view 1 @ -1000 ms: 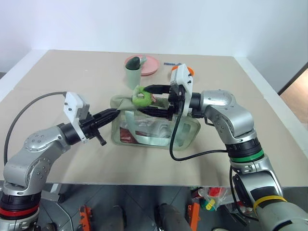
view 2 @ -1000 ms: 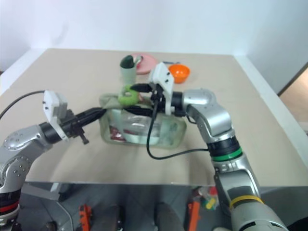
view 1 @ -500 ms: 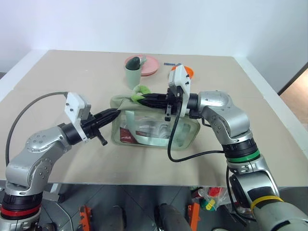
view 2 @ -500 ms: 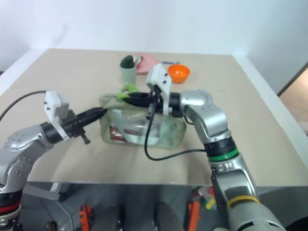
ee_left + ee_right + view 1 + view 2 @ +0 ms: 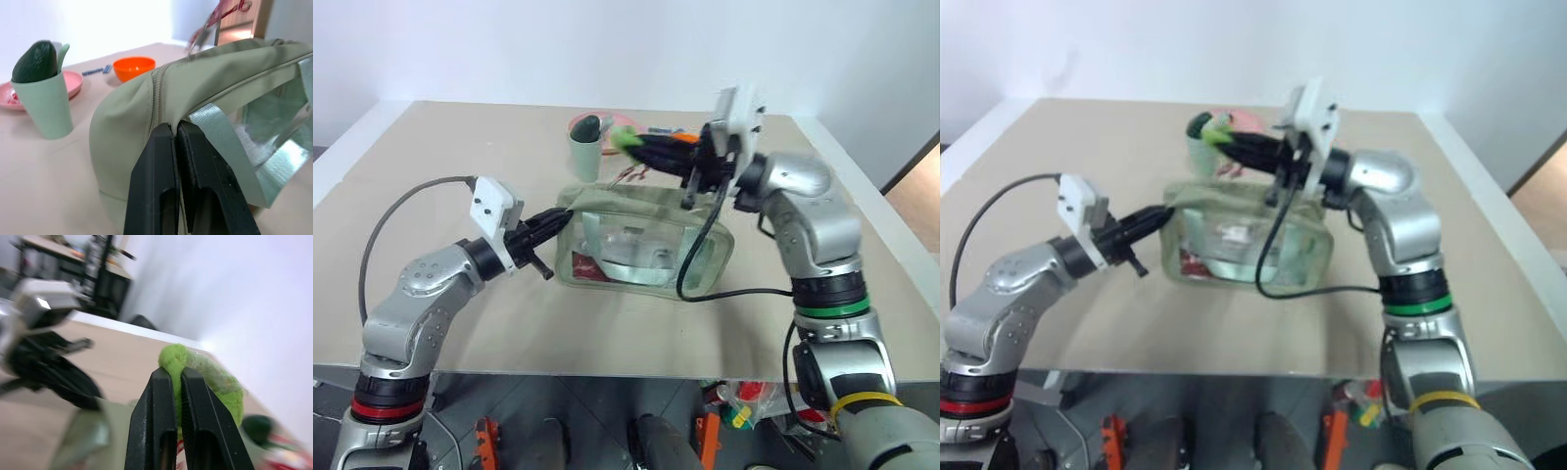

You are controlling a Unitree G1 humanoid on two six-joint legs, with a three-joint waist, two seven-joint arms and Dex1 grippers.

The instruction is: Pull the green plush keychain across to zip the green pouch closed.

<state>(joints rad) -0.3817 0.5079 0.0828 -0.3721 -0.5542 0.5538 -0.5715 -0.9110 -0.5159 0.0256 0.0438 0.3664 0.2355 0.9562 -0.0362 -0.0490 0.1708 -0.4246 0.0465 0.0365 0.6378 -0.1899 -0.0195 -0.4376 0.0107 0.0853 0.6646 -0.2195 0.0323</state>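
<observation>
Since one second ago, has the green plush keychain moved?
Yes. The green plush keychain, pinched by the right gripper, rose off the green pouch and went away from the robot and to its right; it now shows level with the pale green cup.

pale green cup (image 5: 583,151), pink plate (image 5: 619,128), orange bowl (image 5: 133,67) crowd behind green pouch (image 5: 646,240), bare table (image 5: 460,147) either side

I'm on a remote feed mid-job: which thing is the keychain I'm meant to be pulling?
Find the sage-green pouch with the clear front, mid-table. Just above its top, the right gripper is shut on the green plush keychain. It is fuzzy and bright lime, unlike the smooth pale green cup behind it.
</observation>
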